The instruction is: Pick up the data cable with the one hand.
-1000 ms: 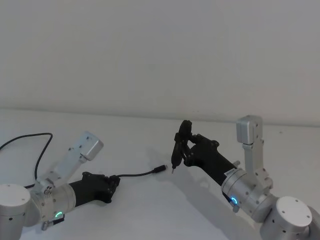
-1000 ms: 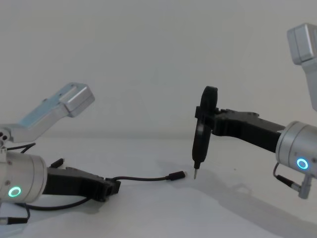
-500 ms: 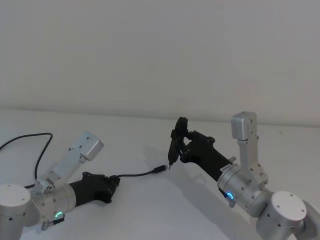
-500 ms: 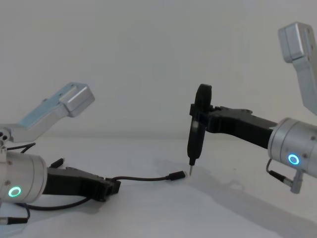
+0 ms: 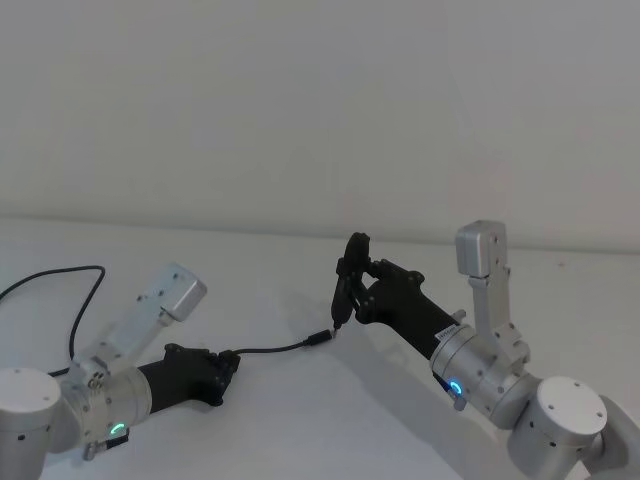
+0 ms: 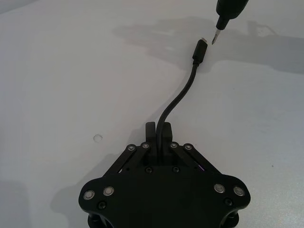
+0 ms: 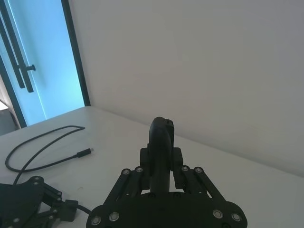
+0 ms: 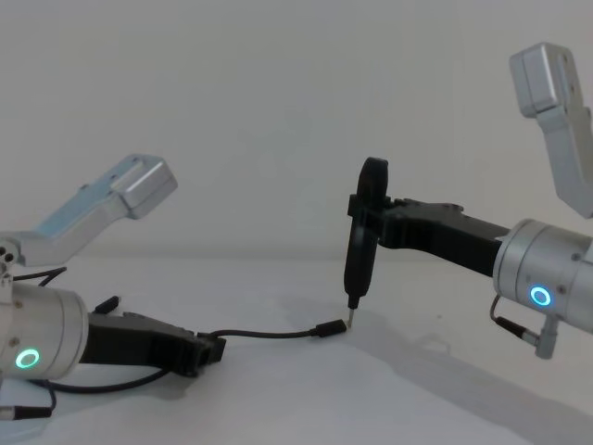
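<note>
On the left we see the left gripper (image 8: 211, 350) low on the white table (image 5: 300, 420), its fingers clamped on the data cable (image 5: 270, 349), which runs rightward along the tabletop to its plug (image 8: 329, 329). Just right of the plug, the right gripper (image 8: 361, 232) holds a black pen-shaped tool (image 8: 357, 264) upright, its metal tip (image 6: 214, 37) just beside the plug's silvery end

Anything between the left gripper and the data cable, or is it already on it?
Nothing visible is in the way. The left gripper is shut on the data cable low on the table. The right gripper holds a black tool whose tip is beside the cable's plug.
</note>
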`<state>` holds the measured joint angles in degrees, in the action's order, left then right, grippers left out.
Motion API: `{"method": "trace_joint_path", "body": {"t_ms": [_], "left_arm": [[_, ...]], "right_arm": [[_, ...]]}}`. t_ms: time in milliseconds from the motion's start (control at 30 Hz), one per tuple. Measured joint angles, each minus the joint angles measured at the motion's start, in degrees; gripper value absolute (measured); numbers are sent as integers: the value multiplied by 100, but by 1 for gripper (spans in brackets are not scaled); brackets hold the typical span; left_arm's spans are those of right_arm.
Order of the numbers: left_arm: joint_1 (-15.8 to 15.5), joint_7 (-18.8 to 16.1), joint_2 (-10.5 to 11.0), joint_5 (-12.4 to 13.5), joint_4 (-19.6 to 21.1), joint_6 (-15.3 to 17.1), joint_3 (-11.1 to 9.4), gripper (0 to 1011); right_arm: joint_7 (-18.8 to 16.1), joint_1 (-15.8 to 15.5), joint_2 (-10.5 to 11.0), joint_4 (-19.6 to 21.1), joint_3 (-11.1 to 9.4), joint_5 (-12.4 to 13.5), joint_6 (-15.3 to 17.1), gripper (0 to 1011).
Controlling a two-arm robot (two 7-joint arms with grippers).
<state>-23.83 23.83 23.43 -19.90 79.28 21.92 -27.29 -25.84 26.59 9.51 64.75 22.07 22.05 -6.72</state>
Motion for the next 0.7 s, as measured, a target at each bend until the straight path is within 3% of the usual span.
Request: {"method": "trace_joint_path", "body": {"t_ms": [700], "left_arm": [[0,0,0,1,0,0,0,64]], "right_arm": [[-87,106,-3,-158,20,3,-78,274]]}}
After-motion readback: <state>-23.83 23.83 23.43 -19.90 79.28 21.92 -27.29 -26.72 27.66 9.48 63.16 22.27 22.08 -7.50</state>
